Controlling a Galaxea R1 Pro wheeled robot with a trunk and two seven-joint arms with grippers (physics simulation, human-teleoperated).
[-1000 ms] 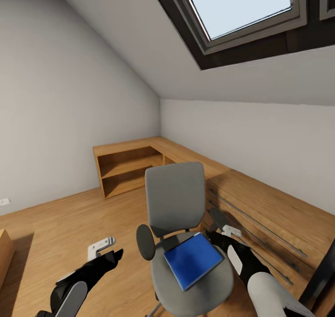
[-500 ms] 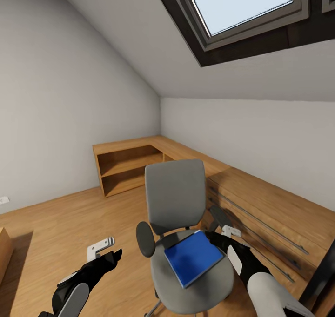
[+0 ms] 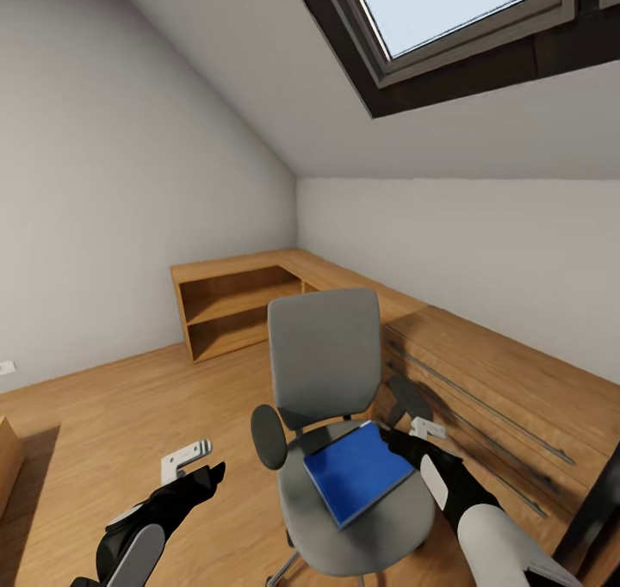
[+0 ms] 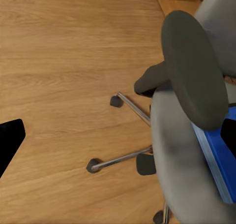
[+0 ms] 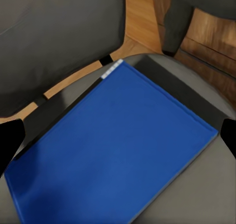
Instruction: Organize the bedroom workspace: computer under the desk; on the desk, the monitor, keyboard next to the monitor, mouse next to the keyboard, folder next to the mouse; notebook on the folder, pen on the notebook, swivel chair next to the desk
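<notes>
The swivel chair (image 3: 324, 365), with grey seat and back and black armrests, stands just in front of me. The bright blue folder (image 3: 357, 473) lies flat on its seat. My right gripper (image 3: 412, 432) hovers open at the folder's far right corner. In the right wrist view the folder (image 5: 115, 150) spans the space between the two black fingertips of the gripper (image 5: 118, 135). My left gripper (image 3: 191, 464) is open over the floor, left of the chair's left armrest (image 3: 269, 436). The left wrist view shows that gripper (image 4: 118, 138) above the chrome star base (image 4: 123, 157). The desk, computer, monitor, keyboard, mouse, notebook and pen are out of view.
A low wooden dresser (image 3: 508, 398) runs along the right wall, close behind the chair. A wooden open shelf unit (image 3: 232, 307) fills the far corner. The wood floor (image 3: 103, 432) is open to the left. A skylight (image 3: 456, 19) sits in the sloped ceiling.
The whole picture has shifted slightly, so the camera has moved. Both arms hold the same pose and the folder still lies on the seat.
</notes>
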